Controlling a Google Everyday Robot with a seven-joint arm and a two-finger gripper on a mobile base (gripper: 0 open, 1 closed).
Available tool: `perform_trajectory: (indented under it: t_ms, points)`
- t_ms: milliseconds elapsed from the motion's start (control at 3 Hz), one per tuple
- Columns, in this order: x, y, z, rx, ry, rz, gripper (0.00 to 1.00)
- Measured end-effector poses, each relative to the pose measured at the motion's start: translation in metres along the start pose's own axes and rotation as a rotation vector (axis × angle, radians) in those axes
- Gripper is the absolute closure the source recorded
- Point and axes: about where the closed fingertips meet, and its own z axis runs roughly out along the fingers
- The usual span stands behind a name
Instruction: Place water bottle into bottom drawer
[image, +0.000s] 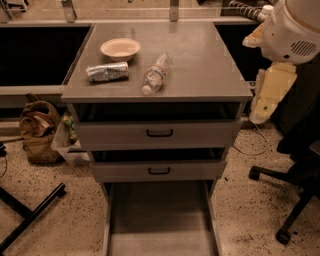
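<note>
The water bottle is clear plastic with a white cap and lies on its side on the grey cabinet top, cap toward the front edge. The bottom drawer is pulled out at floor level, a wide plain grey tray with side rails. The arm's white housing is at the upper right. The gripper hangs below it as a pale cream piece, to the right of the cabinet, well apart from the bottle and holding nothing.
A cream bowl and a silvery drink can lie left of the bottle. Two shallower drawers with black handles stand slightly open. A brown bag is on the floor at left, a black chair base at right.
</note>
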Motion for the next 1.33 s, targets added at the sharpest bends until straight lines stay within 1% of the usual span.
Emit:
perform_trajectory:
  t_ms: [333, 667, 1000, 1333]
  points:
    - [-0.023, -0.037, 0.019, 0.008, -0.056, -0.110, 0.00]
    - [-0.044, -0.058, 0.047, 0.001, -0.107, -0.227, 0.00]
    - [-0.059, -0.072, 0.070, -0.037, -0.173, -0.325, 0.00]
    - [-0.059, -0.072, 0.070, -0.037, -0.172, -0.325, 0.00]
